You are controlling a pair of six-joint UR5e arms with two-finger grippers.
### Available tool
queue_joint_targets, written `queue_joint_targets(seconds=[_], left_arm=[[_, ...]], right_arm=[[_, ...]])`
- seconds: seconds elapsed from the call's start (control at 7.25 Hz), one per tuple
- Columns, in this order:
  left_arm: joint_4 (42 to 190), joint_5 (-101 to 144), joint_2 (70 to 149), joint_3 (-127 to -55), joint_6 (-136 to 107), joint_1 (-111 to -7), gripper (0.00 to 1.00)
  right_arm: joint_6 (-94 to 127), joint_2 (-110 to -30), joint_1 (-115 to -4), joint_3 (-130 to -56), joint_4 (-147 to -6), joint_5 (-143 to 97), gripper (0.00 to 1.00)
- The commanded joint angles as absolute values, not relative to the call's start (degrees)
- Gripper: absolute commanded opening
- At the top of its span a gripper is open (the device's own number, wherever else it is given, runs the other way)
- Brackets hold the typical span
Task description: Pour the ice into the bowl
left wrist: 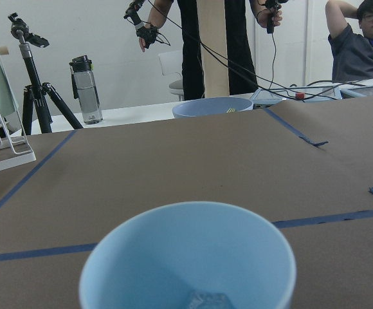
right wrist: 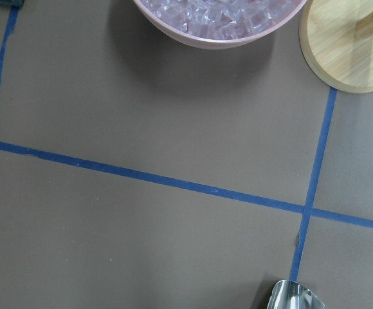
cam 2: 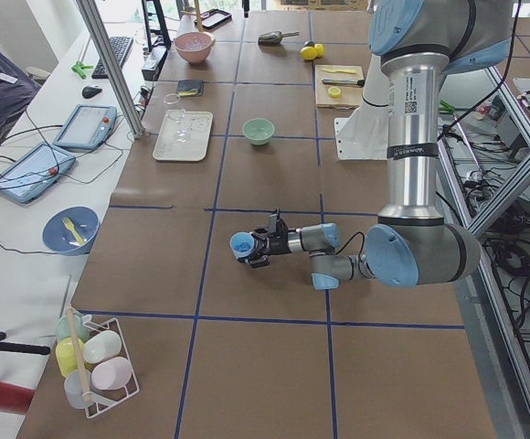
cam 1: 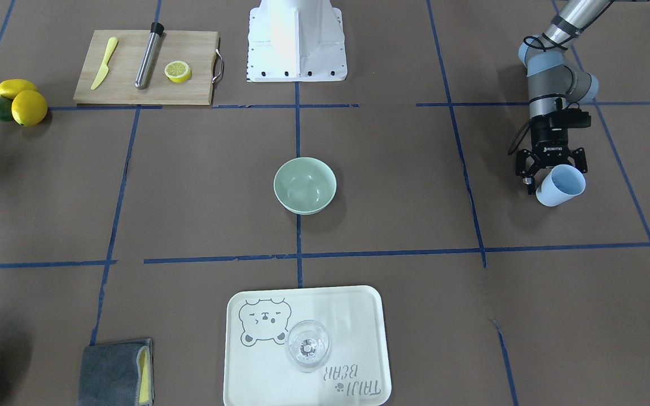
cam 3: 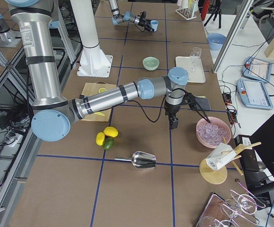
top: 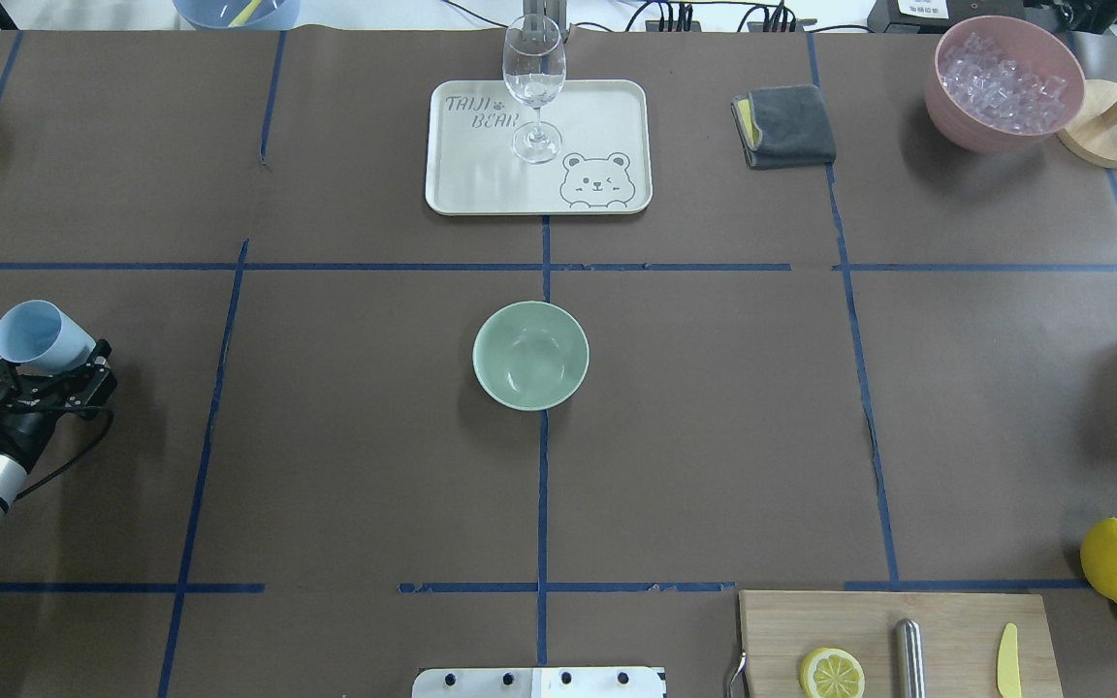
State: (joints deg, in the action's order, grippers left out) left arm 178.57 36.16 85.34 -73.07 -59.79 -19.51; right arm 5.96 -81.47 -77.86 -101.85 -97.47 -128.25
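The pale mint-green bowl (cam 1: 304,185) stands empty at the table's middle; it also shows in the overhead view (top: 530,355). My left gripper (cam 1: 552,167) is open around a light blue cup (cam 1: 561,186), tilted on its side above the table far to the bowl's left in the overhead view (top: 40,334). In the left wrist view a clear ice cube (left wrist: 206,300) lies inside the cup (left wrist: 186,257). More ice (top: 1005,73) fills a pink container (top: 956,116) at the far right. My right gripper (cam 3: 174,124) hangs near that container; I cannot tell whether it is open or shut.
A white tray (top: 597,116) with a wine glass (top: 533,82) sits beyond the bowl. A grey cloth (top: 786,126) lies beside it. A cutting board (cam 1: 127,84) holds a knife, a steel muddler and a lemon half. Lemons (cam 1: 29,107) and a metal scoop (cam 3: 144,160) lie near.
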Motion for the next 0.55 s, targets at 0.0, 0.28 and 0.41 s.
queue_joint_targets(seconds=[0.0, 0.28, 0.41], left_arm=[[178.5, 36.9, 85.3, -72.9, -59.8, -22.0, 1.00], [178.5, 37.4, 85.5, -72.5, -59.8, -22.3, 1.00], [178.5, 37.3, 85.6, -72.4, -59.9, -22.2, 1.00]], right_arm=[[5.9, -81.5, -78.0, -101.9, -97.5, -128.3, 1.00], [5.9, -81.5, -78.0, -101.9, -97.5, -128.3, 1.00], [5.8, -81.5, -78.2, -101.9, -97.5, -128.2, 1.00]])
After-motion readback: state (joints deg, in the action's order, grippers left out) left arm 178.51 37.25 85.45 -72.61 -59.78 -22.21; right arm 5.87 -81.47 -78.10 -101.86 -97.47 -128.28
